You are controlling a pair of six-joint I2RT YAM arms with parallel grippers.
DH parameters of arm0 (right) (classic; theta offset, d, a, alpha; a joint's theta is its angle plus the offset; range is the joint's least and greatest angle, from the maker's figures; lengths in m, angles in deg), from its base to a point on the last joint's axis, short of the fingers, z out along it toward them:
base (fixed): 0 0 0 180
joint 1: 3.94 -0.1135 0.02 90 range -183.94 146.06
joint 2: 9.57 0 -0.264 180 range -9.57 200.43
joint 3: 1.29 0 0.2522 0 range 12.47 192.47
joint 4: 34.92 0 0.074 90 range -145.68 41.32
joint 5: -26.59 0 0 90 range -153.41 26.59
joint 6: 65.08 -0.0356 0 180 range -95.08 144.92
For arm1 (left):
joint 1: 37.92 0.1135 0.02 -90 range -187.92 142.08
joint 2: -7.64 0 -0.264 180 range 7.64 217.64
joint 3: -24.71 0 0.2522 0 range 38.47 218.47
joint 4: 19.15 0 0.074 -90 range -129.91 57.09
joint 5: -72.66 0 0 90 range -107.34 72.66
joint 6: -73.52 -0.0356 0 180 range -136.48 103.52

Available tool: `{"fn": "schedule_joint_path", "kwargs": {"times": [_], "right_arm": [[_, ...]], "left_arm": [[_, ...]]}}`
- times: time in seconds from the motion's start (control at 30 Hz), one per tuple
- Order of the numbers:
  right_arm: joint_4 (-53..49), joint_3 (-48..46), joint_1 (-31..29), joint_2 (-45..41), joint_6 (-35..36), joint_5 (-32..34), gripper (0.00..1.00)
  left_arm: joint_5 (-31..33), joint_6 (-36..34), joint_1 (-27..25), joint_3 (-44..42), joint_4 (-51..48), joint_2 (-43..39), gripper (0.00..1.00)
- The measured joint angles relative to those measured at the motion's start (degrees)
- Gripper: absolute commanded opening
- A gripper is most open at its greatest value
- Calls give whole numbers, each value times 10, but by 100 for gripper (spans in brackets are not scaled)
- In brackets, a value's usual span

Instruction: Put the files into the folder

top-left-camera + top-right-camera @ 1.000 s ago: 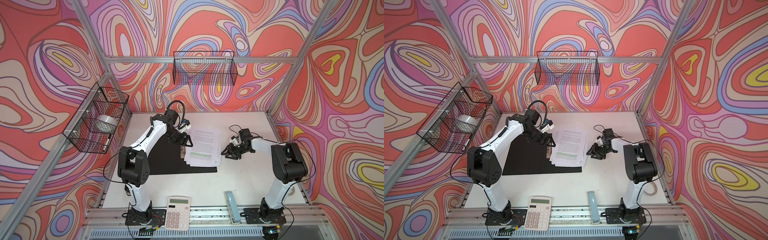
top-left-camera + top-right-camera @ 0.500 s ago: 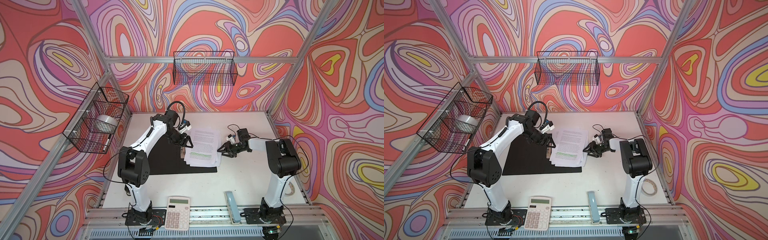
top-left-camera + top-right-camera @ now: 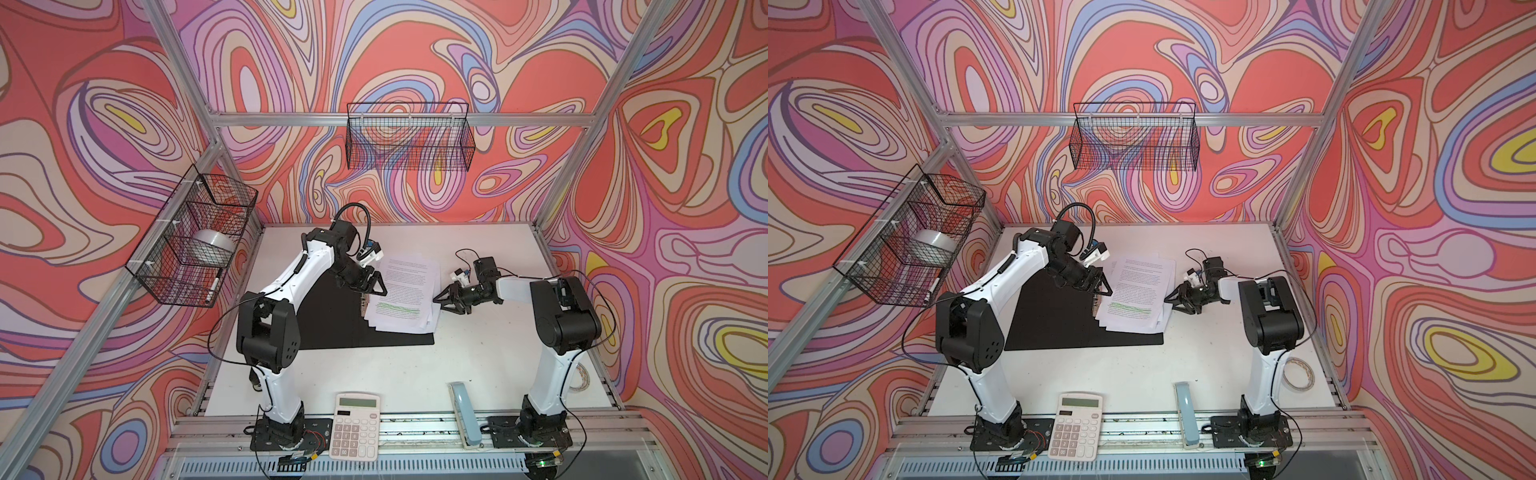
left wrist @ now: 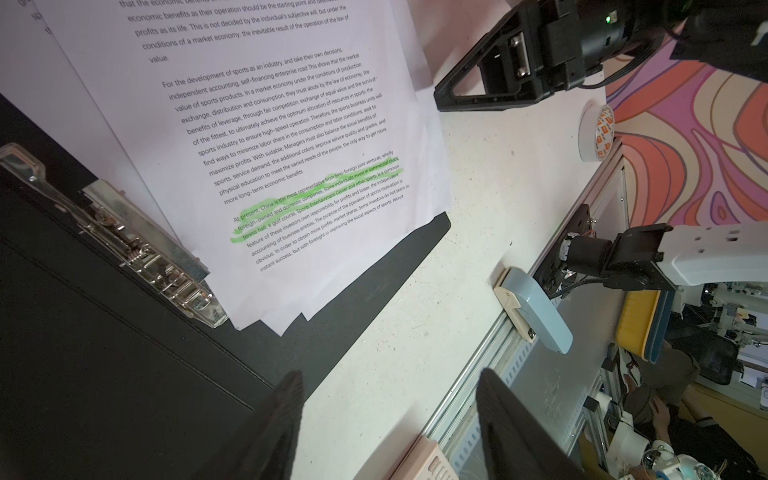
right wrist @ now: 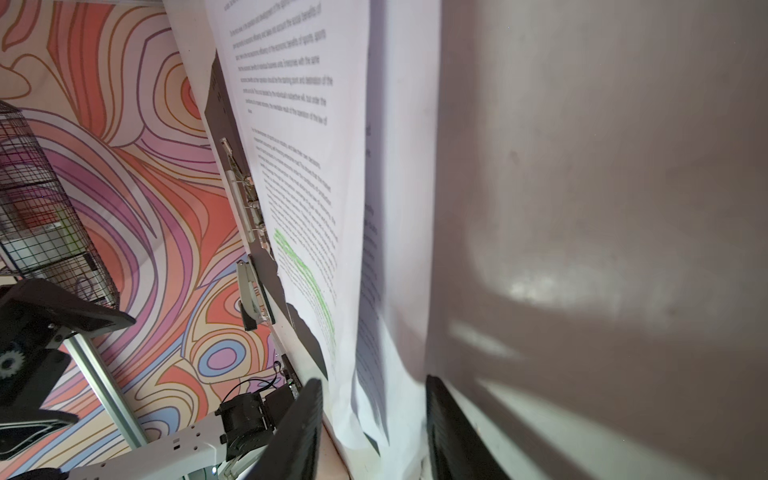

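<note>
**A:** Which step is this?

**B:** Seating the sheets, I'd say. The left gripper (image 3: 374, 289) hovers with its jaws spread and empty over the spine clip (image 4: 141, 245) of the open folder (image 3: 332, 324). The files (image 3: 405, 291) lie fanned on its right leaf, overhanging the edge.

**A:** And the right gripper (image 3: 439, 304)?

**B:** Its jaws are apart around the stack's right edge, though I can't tell if they touch it. A second ago it stood clear. The next move is probably nudging the sheets square towards the clip.
</note>
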Motion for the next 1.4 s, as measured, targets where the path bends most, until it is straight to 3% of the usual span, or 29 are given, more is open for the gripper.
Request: {"fn": "schedule_joint_path", "kwargs": {"times": [0.3, 0.6, 1.03, 1.13, 1.4], "right_arm": [[35, -6, 0, -13, -15, -43, 36], [54, -35, 0, -13, -20, -74, 24], [-14, -39, 0, -13, 26, -35, 8], [-10, -39, -2, -13, 23, -35, 8], [14, -38, -7, -13, 0, -60, 22]], "left_arm": [[-4, 0, 0, 0, 3, 5, 67], [-6, 3, 0, 0, 6, 6, 67], [-10, 7, 0, 0, 7, 6, 67], [-10, 7, 0, 0, 7, 6, 66], [-10, 9, 0, 0, 12, 6, 66]]}}
